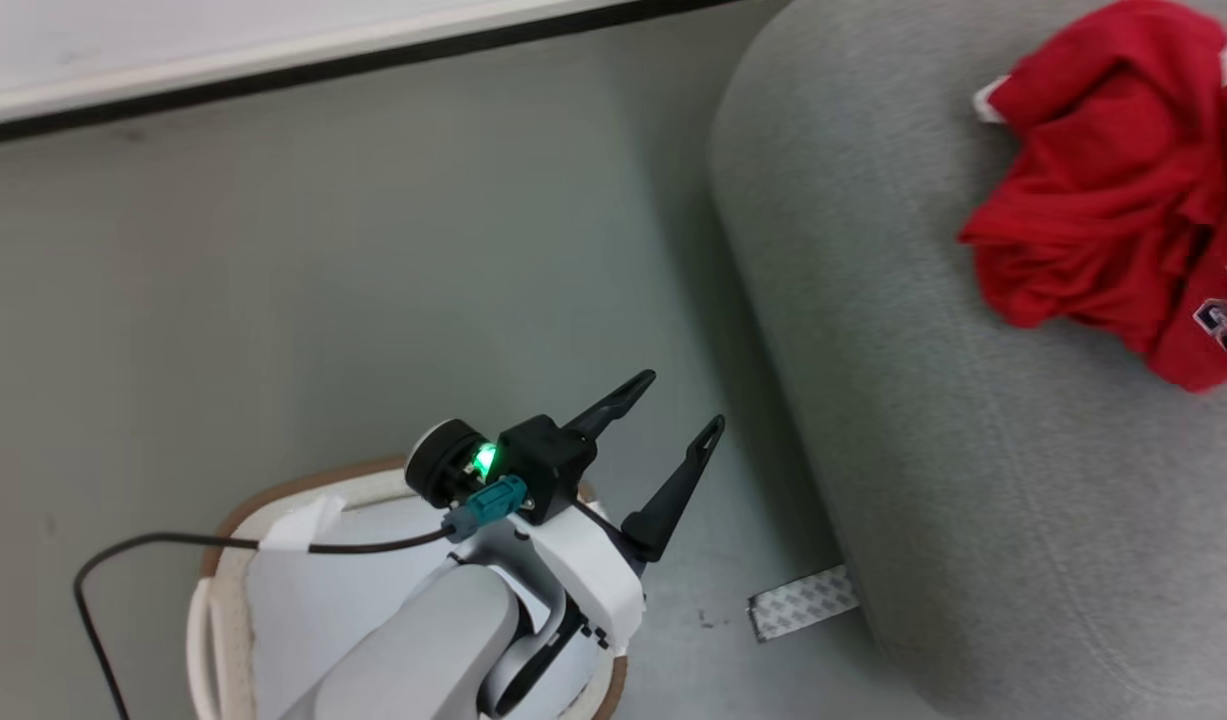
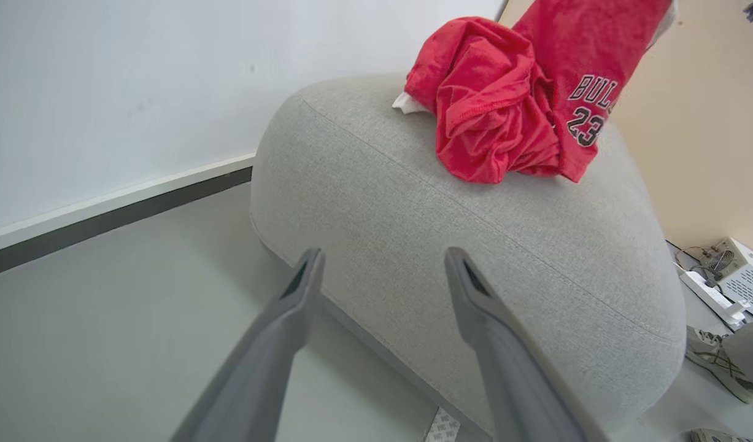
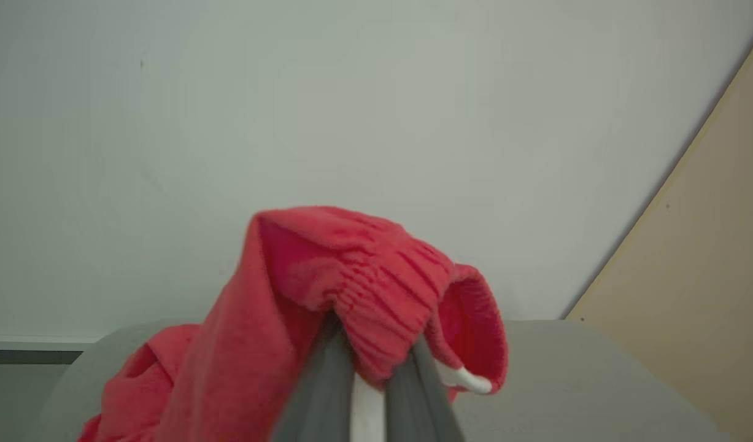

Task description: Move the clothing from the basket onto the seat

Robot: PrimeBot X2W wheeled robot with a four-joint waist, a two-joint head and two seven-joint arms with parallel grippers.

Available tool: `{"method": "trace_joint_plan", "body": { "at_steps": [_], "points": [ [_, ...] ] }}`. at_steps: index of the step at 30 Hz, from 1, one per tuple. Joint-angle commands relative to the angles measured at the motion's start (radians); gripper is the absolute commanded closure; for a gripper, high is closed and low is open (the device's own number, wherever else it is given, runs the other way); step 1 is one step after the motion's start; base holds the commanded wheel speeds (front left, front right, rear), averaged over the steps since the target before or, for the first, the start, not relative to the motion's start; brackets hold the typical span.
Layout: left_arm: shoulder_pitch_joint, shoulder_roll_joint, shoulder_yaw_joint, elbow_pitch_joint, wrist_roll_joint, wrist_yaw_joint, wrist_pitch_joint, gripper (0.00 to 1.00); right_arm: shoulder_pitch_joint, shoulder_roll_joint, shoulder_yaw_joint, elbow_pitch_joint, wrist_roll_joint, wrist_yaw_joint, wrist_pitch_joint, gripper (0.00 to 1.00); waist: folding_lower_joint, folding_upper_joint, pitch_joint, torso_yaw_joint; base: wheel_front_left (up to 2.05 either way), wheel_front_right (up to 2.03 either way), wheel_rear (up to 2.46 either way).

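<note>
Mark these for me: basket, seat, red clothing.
basket (image 1: 293,488), head view, on its tan rim band.
seat (image 2: 413,209), left wrist view, on the bare grey fabric of its top.
red clothing (image 2: 486,104), left wrist view, on the crumpled piece atop the seat.

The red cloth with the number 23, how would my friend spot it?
Look at the large light grey woven-fabric seat beside the white wall. On its top lies a crumpled plain red garment, and next to it hangs the red cloth with the number 23. Only this one shows dark letters and a number.
</note>
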Motion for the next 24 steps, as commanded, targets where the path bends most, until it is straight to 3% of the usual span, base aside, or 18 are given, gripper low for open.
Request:
{"method": "trace_joint_plan", "body": {
  "at_steps": [1,7,13,14,15,16,20,24],
  "points": [
    [-0.012,0.006,-0.002,0.001,0.011,0.001,0.0,0.0,-0.018,0.004,0.011,0.036,-0.009,-0.003,0.0,1.0,-0.0003,0.0,0.027,0.029,0.0,0.0,0.0],
    [-0.03,-0.011,-0.007,0.016,0.01,-0.002,-0.014,0.0,-0.01,0.041,0.162,0.262,0.041,-0.003,0.055,1.0,-0.0003,0.0,0.034,0.067,0.0,0.0,0.0],
    [-0.033,-0.024,-0.007,0.045,-0.006,-0.002,-0.029,0.0,-0.009,0.022,0.28,0.422,0.143,-0.003,0.163,1.0,-0.0003,0.0,0.009,0.089,0.0,0.0,0.0],
    [-0.033,-0.025,-0.005,0.05,-0.009,-0.002,-0.034,0.0,-0.011,0.023,0.3,0.435,0.151,-0.003,0.171,0.79,-0.0003,0.0,0.002,0.089,0.0,0.0,0.0],
    [-0.031,-0.028,-0.004,0.054,-0.012,-0.001,-0.038,0.0,-0.013,0.022,0.319,0.442,0.164,-0.003,0.178,0.35,-0.0003,0.0,-0.006,0.089,0.0,0.0,0.0],
    [-0.028,-0.03,-0.003,0.06,-0.015,-0.002,-0.042,0.0,-0.016,0.017,0.337,0.447,0.178,-0.003,0.187,0.0,-0.0003,0.0,-0.014,0.088,0.0,0.0,0.0],
    [-0.003,-0.036,0.001,0.081,-0.029,-0.003,-0.059,0.0,-0.019,-0.015,0.41,0.447,0.243,-0.003,0.232,0.0,-0.0003,0.0,-0.069,0.081,0.0,0.0,0.0],
    [0.034,-0.039,0.015,0.105,-0.055,0.001,-0.077,0.0,0.025,-0.037,0.487,0.416,0.317,-0.003,0.366,0.0,-0.0003,0.0,-0.152,0.07,0.0,0.0,0.0]
  ]
}}
